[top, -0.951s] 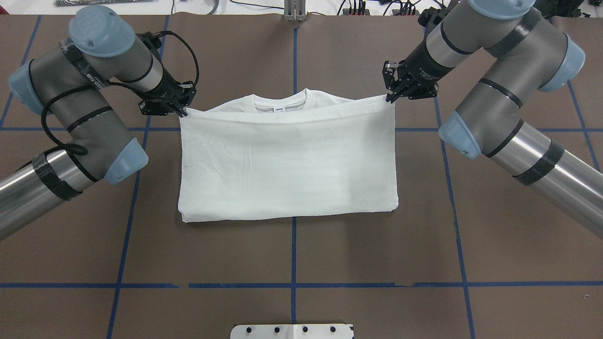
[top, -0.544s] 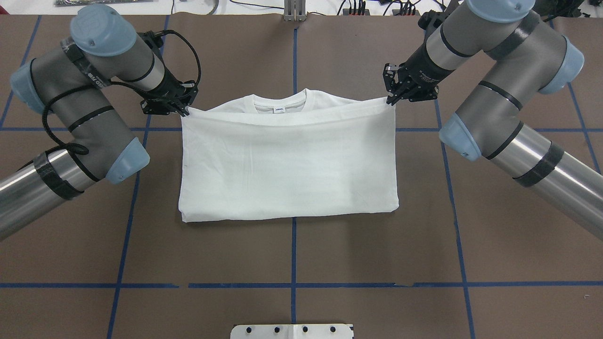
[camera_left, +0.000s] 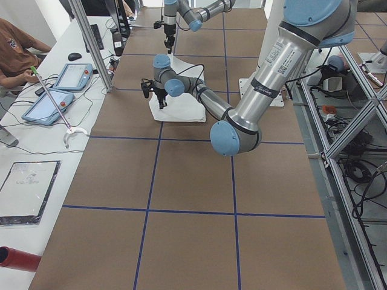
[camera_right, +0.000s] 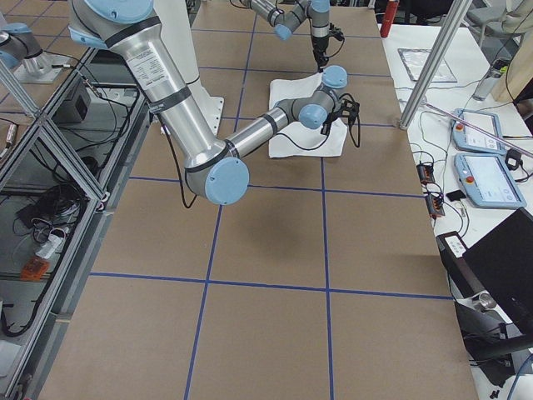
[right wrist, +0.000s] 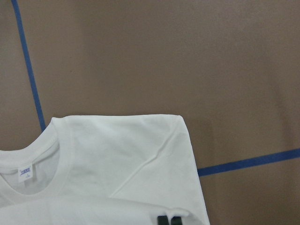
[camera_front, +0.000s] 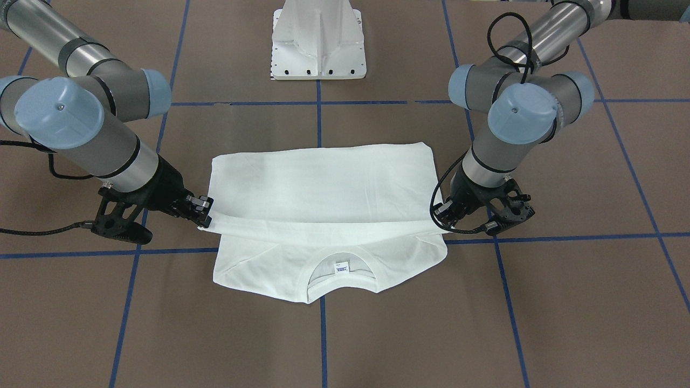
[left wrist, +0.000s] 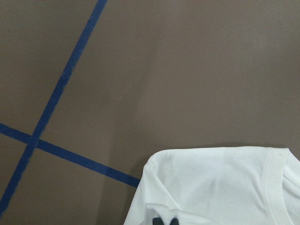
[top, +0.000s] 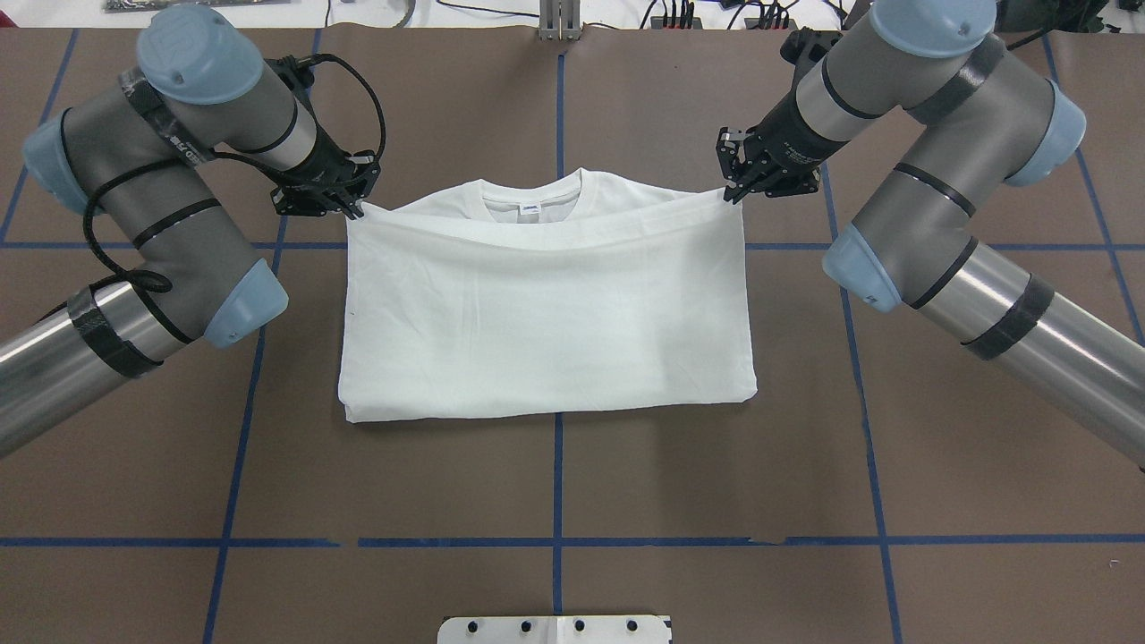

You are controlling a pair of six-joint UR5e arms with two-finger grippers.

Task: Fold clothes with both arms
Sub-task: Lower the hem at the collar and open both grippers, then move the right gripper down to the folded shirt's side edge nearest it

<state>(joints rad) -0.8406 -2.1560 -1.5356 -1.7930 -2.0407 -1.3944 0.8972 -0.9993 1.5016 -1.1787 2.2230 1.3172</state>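
**Item:** T-shirt (top: 546,322), white, at the middle of the table (top: 716,465), doubled over into a broad rectangle with the collar (top: 532,192) on the far side from the robot.

**Surroundings:** blue tape lines (top: 556,483) form a grid on the table. A white pedestal base (camera_front: 318,40) stands on the robot's side, well apart from the shirt. Both arms' elbows overhang bare table on either side and cover none of the cloth.

**Left gripper** (top: 353,207): clenched on the left corner of the upper layer's edge.

**Right gripper** (top: 735,190): clenched on the right corner. The held edge sags a little between the two.

**By view:**
- The front view shows the collar opening and the strip of shoulders beyond the held edge.
- The overhead view shows the thick folded edge nearest the robot.
- Both side views show a side bench with two tablets (camera_left: 45,106), and the left one alone a seated person (camera_left: 15,51).
- The wrist views show shoulder corners and a small label (right wrist: 26,173) (fingertips are only dark stubs at the bottom edge).

**Materials:** soft knit with faint creases and a ribbed collar; matt brown table cover; black grippers.
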